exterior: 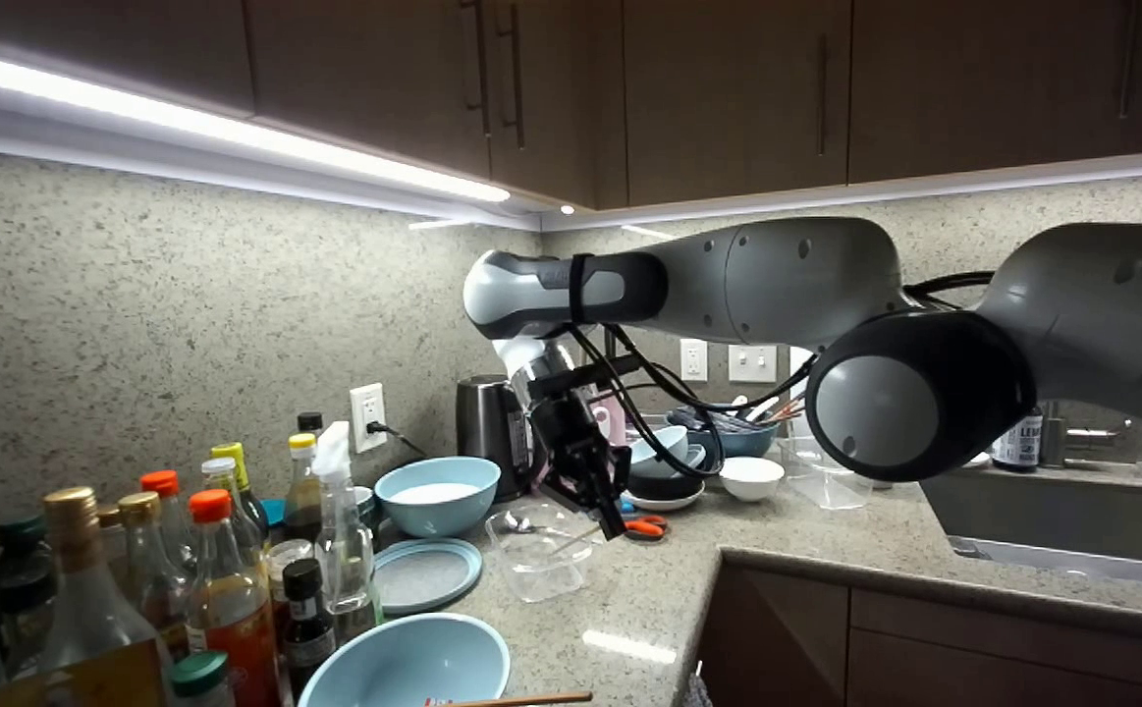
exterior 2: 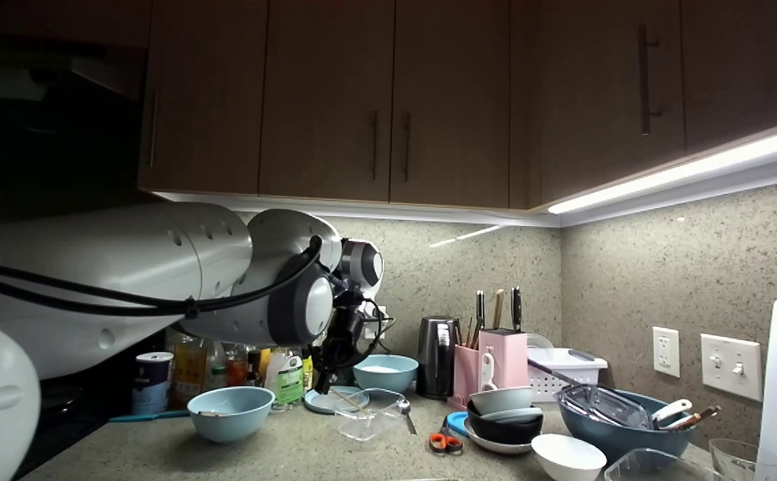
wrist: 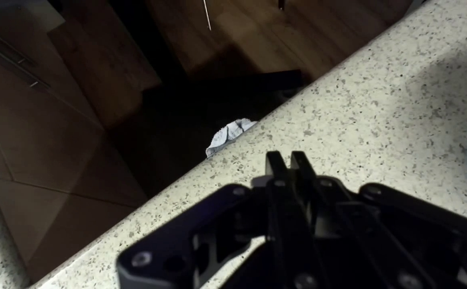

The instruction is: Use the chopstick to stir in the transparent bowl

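1 chopstick (exterior: 576, 541), apparently pinched in the closed gripper (wrist: 287, 160), is slanted into the transparent bowl (exterior: 543, 586); slow, sm. circles should be traced w/o scraping.

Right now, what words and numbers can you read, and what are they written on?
"LEM": on the white label of the bottle by the sink; any letters after that are unclear.
Too blurred to read: the green label.
Too blurred to read: the canister.
Too small or blurred: the labels on the sauce bottles.
No numbers can be made out.
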Controlling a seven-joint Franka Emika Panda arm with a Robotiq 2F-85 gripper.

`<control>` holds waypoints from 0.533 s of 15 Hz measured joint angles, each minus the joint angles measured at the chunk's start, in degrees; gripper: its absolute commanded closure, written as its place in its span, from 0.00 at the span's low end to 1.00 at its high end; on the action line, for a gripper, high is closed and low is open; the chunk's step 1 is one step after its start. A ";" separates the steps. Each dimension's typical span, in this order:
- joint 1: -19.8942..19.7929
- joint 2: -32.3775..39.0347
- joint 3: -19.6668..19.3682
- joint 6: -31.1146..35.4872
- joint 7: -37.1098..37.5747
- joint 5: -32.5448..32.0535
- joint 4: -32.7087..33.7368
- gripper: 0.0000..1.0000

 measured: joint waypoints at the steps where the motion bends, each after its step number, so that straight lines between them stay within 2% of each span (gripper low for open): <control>1: 0.39 -0.02 0.25 0.00 0.83 0.27 0.14 0.98; 8: 2.85 -0.05 1.24 0.19 2.92 0.41 0.35 0.98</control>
